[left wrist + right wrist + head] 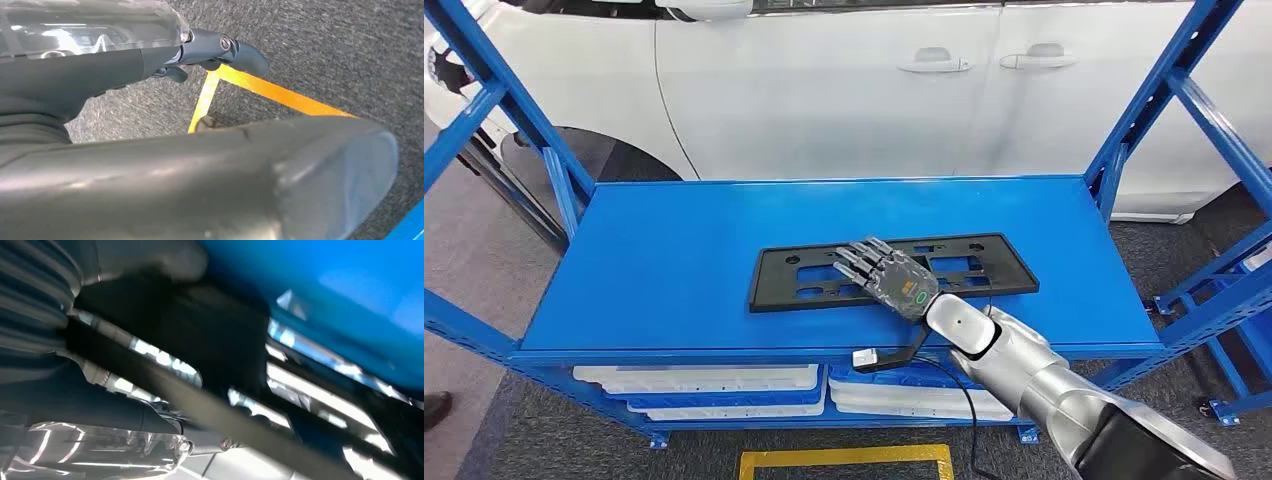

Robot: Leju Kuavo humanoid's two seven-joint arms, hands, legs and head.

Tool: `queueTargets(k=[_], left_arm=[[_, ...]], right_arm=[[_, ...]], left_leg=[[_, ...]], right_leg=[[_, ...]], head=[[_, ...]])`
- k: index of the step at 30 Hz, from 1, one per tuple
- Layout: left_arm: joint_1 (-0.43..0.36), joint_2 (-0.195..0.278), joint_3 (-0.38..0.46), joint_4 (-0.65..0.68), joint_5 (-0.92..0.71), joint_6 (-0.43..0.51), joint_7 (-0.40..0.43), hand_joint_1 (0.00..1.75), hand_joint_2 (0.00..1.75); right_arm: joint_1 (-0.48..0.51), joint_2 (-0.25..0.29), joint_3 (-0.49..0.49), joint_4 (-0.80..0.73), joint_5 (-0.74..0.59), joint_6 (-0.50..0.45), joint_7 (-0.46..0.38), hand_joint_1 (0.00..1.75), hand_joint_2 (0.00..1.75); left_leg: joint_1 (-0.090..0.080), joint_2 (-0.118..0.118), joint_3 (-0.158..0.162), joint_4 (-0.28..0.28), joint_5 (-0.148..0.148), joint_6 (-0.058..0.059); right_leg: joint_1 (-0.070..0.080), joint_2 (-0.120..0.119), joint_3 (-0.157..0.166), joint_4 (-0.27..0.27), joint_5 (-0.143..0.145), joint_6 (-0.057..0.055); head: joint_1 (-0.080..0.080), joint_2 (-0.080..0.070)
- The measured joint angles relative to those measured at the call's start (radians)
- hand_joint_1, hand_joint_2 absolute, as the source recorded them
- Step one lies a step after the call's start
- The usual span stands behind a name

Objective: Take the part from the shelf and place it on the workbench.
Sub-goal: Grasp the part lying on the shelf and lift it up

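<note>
One flat black plastic plate-holder frame (894,271), long and rectangular with cut-out slots, lies on the blue metal shelf top (674,260), toward that shelf's near edge and a little right of its middle. Its long axis runs side to side along the shelf, nearly parallel to the near edge. The right hand (886,274) reaches in over the near edge and lies over the frame's middle, fingers stretched flat and slightly apart, pointing away and leftward across the frame; it grips nothing, and whether the palm presses the frame cannot be told. The left hand (220,52) hangs low beside the shelf over grey carpet with a yellow floor line (260,87); its fingers look loosely extended, but how far apart cannot be told. The right hand is plainly the nearer. Likely need: fingers curling under a long edge. A white car (844,80) stands behind the shelf.
</note>
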Motion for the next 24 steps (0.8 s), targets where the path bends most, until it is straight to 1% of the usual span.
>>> queueTargets(k=[1, 3, 4, 6, 7, 8, 10, 11, 12, 13, 14, 16, 17, 18, 19, 20, 21, 22, 23, 24], left_arm=[[0.001, 0.000, 0.000, 0.000, 0.000, 0.000, 0.000, 0.00, 0.00], [0.004, 0.000, 0.001, 0.000, 0.000, 0.000, -0.001, 0.00, 0.00], [0.005, 0.000, 0.001, 0.000, 0.000, 0.000, -0.001, 0.00, 0.00], [0.005, 0.000, 0.002, 0.000, 0.000, 0.000, -0.002, 0.00, 0.00], [0.005, 0.000, 0.002, 0.000, 0.000, -0.001, -0.003, 0.00, 0.00], [0.006, 0.000, 0.002, 0.000, 0.000, -0.002, -0.004, 0.00, 0.00], [0.006, 0.000, 0.002, 0.000, -0.001, -0.004, -0.005, 0.00, 0.00], [0.006, 0.000, 0.002, 0.000, -0.001, -0.005, -0.007, 0.00, 0.00], [0.005, 0.000, 0.002, 0.000, -0.001, -0.007, -0.010, 0.00, 0.00], [0.004, 0.001, 0.002, 0.000, -0.001, -0.009, -0.015, 0.00, 0.00], [0.001, 0.001, 0.002, 0.000, -0.002, -0.012, -0.020, 0.00, 0.00], [-0.002, 0.003, 0.002, 0.000, -0.003, -0.021, -0.034, 0.00, 0.00], [-0.003, 0.004, 0.002, 0.000, -0.003, -0.028, -0.045, 0.00, 0.00], [-0.003, 0.005, 0.002, 0.000, -0.003, -0.036, -0.057, 0.00, 0.00], [-0.002, 0.006, 0.002, 0.000, -0.004, -0.046, -0.073, 0.00, 0.00], [-0.002, 0.006, 0.002, 0.000, -0.004, -0.056, -0.090, 0.00, 0.00], [-0.002, 0.007, 0.002, 0.000, -0.005, -0.065, -0.108, 0.00, 0.00], [-0.001, 0.007, 0.002, 0.000, -0.006, -0.073, -0.124, 0.00, 0.00], [-0.001, 0.007, 0.002, 0.000, -0.006, -0.078, -0.136, 0.00, 0.00], [0.000, 0.007, 0.002, 0.000, -0.007, -0.081, -0.143, 0.00, 0.00]], right_arm=[[0.000, -0.001, 0.000, 0.002, 0.000, 0.002, 0.000, 1.75, 1.75], [-0.001, -0.004, 0.000, 0.007, 0.000, 0.008, 0.000, 1.75, 1.75], [-0.001, -0.004, 0.000, 0.010, -0.001, 0.012, -0.001, 1.75, 1.75], [-0.005, -0.004, 0.000, 0.014, -0.002, 0.021, -0.001, 1.75, 1.75], [-0.008, -0.004, 0.000, 0.016, -0.004, 0.024, -0.001, 1.75, 1.75], [-0.012, -0.004, 0.000, 0.017, -0.004, 0.026, 0.000, 1.75, 1.75], [-0.019, -0.004, 0.000, 0.019, -0.006, 0.029, 0.000, 1.75, 1.75], [-0.022, -0.004, 0.000, 0.019, -0.006, 0.029, -0.001, 1.75, 1.75], [-0.024, -0.004, 0.000, 0.020, -0.006, 0.031, -0.001, 1.75, 1.75], [-0.026, -0.004, 0.000, 0.020, -0.006, 0.034, -0.002, 1.75, 1.75], [-0.027, -0.004, 0.000, 0.021, -0.005, 0.038, -0.003, 1.75, 1.75], [-0.027, -0.003, 0.000, 0.022, -0.005, 0.044, -0.006, 1.75, 1.75], [-0.026, -0.003, 0.000, 0.022, -0.005, 0.046, -0.007, 1.75, 1.75], [-0.025, -0.002, 0.000, 0.023, -0.005, 0.047, -0.007, 1.75, 1.75], [-0.025, -0.002, 0.000, 0.023, -0.006, 0.047, -0.008, 1.75, 1.75], [-0.026, -0.002, -0.001, 0.023, -0.007, 0.047, -0.008, 1.75, 1.75], [-0.027, -0.002, -0.002, 0.024, -0.008, 0.047, -0.009, 1.75, 1.75], [-0.030, -0.001, -0.003, 0.024, -0.010, 0.047, -0.011, 1.75, 1.75], [-0.033, 0.001, -0.004, 0.024, -0.012, 0.047, -0.013, 1.75, 1.75], [-0.037, 0.004, -0.005, 0.023, -0.014, 0.047, -0.017, 1.75, 1.75]], left_leg=[[0.001, 0.001, -0.013, 0.025, -0.006, -0.002], [0.004, 0.002, -0.024, 0.043, 0.003, -0.006], [0.006, 0.003, -0.009, 0.011, 0.028, -0.008], [0.012, -0.003, 0.059, -0.130, 0.097, -0.010], [0.013, -0.008, 0.087, -0.189, 0.121, -0.005], [0.013, -0.012, 0.103, -0.224, 0.133, 0.002], [0.007, -0.014, 0.105, -0.235, 0.136, 0.023], [0.007, -0.013, 0.107, -0.237, 0.138, 0.031], [0.008, -0.015, 0.109, -0.240, 0.141, 0.039], [0.009, -0.016, 0.112, -0.243, 0.144, 0.045], [0.010, -0.017, 0.114, -0.245, 0.147, 0.050], [0.008, -0.020, 0.112, -0.244, 0.148, 0.055], [0.006, -0.022, 0.112, -0.244, 0.148, 0.057], [0.005, -0.026, 0.112, -0.244, 0.148, 0.057], [0.004, -0.030, 0.113, -0.243, 0.147, 0.057], [0.004, -0.034, 0.114, -0.241, 0.146, 0.056], [0.004, -0.038, 0.116, -0.239, 0.144, 0.054], [0.002, -0.039, 0.115, -0.237, 0.142, 0.051], [0.000, -0.039, 0.112, -0.234, 0.141, 0.048], [-0.001, -0.038, 0.108, -0.233, 0.141, 0.043]], right_leg=[[0.000, -0.002, 0.000, 0.000, 0.000, 0.000], [0.000, -0.004, 0.000, 0.001, -0.001, 0.001], [-0.001, -0.005, 0.001, 0.002, -0.002, 0.003], [-0.002, -0.005, 0.003, 0.006, -0.005, 0.010], [-0.001, -0.002, 0.003, 0.010, -0.008, 0.016], [0.001, -0.001, 0.003, 0.013, -0.010, 0.022], [0.002, 0.003, 0.004, 0.014, -0.012, 0.034], [0.000, 0.003, 0.004, 0.014, -0.014, 0.040], [-0.002, 0.006, 0.001, 0.022, -0.021, 0.044], [-0.004, 0.013, -0.009, 0.047, -0.039, 0.046], [-0.006, 0.023, -0.029, 0.095, -0.068, 0.047], [-0.009, 0.040, -0.090, 0.236, -0.133, 0.046], [-0.010, 0.044, -0.118, 0.297, -0.150, 0.047], [-0.012, 0.046, -0.133, 0.326, -0.148, 0.046], [-0.012, 0.046, -0.131, 0.316, -0.127, 0.044], [-0.012, 0.045, -0.112, 0.269, -0.090, 0.041], [-0.011, 0.040, -0.082, 0.198, -0.049, 0.035], [-0.007, 0.030, -0.052, 0.131, -0.020, 0.030], [-0.003, 0.020, -0.029, 0.075, -0.006, 0.025], [0.001, 0.012, -0.018, 0.044, -0.005, 0.023]], head=[[0.000, 0.000], [0.000, 0.000], [0.000, 0.000], [0.000, 0.000], [0.000, 0.000], [0.000, 0.000], [0.000, 0.000], [0.000, 0.000], [0.000, 0.000], [0.000, 0.000], [0.000, 0.000], [0.000, 0.000], [0.000, 0.000], [0.000, 0.000], [0.000, 0.000], [0.000, 0.000], [0.000, 0.000], [0.000, 0.000], [0.000, 0.000], [0.000, 0.000]])
